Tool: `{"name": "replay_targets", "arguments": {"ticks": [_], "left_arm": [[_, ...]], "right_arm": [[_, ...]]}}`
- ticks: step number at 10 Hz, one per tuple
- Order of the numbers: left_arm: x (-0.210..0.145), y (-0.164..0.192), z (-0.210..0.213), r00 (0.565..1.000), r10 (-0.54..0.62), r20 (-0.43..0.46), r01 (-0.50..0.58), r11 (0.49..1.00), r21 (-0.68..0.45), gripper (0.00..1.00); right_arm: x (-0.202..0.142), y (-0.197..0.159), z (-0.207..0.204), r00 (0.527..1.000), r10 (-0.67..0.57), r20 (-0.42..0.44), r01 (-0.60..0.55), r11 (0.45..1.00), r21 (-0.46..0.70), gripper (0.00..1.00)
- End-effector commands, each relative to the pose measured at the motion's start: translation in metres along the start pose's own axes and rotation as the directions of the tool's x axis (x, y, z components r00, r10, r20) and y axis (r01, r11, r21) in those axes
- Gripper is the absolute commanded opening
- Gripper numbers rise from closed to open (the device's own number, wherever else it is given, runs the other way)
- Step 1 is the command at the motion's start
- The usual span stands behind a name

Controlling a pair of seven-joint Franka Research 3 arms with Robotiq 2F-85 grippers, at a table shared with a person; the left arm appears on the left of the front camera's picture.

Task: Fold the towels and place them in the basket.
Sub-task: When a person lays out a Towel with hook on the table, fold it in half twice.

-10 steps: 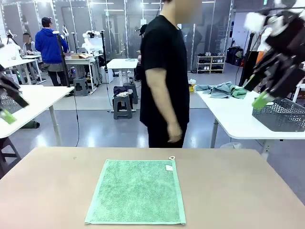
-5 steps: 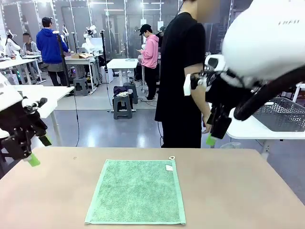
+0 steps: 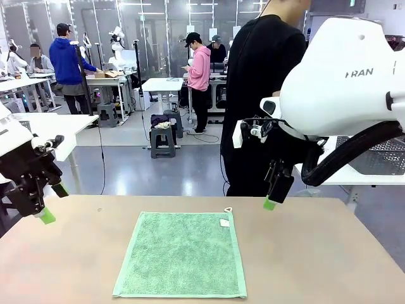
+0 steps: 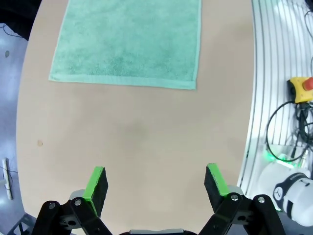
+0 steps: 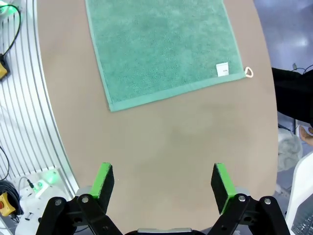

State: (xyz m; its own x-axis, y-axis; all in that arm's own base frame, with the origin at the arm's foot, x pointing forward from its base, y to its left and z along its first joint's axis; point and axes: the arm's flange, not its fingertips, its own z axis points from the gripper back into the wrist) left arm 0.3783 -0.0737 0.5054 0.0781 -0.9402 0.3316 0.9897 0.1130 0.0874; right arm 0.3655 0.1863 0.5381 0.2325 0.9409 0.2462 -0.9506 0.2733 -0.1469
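One of the towels, mint green (image 3: 183,253), lies flat and unfolded on the tan table (image 3: 316,253), with a white tag and a loop at its far right corner. It also appears in the left wrist view (image 4: 127,44) and the right wrist view (image 5: 161,49). My left gripper (image 3: 52,202) hovers open over the table's left edge, left of the towel. My right gripper (image 3: 273,197) hangs open above the far edge, right of the towel's far corner. Both hold nothing (image 4: 156,183) (image 5: 164,183). The dark basket (image 3: 386,158) sits on a white table at right, partly behind my right arm.
A person in black (image 3: 266,95) stands at the far side of the table, just behind my right arm. The grooved metal base with a yellow stop button (image 4: 301,88) borders the table's near side. Other people and tables are farther back.
Both arms have swung in and come down towards the table, the right one from high at the right. The person has stepped to the right. The towel has not moved.
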Motion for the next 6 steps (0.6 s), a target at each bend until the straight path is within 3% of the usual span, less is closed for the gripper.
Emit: {"name": "replay_targets", "arguments": {"ticks": [1,5,6], "left_arm": [[0.002,-0.001,0.002,1.000,-0.005,-0.007,0.005,1.000,0.005,1.00],[0.002,-0.001,0.000,1.000,-0.006,0.005,0.006,1.000,-0.002,1.00],[0.018,-0.004,-0.007,0.998,-0.021,-0.059,0.022,1.000,0.015,1.00]], "right_arm": [[0.000,-0.001,0.001,1.000,-0.005,-0.008,0.005,1.000,-0.010,1.00],[-0.001,-0.001,0.001,1.000,0.001,0.001,-0.001,1.000,0.000,1.00],[0.008,0.003,-0.006,0.999,0.039,0.022,-0.038,0.998,-0.040,1.00]]}}
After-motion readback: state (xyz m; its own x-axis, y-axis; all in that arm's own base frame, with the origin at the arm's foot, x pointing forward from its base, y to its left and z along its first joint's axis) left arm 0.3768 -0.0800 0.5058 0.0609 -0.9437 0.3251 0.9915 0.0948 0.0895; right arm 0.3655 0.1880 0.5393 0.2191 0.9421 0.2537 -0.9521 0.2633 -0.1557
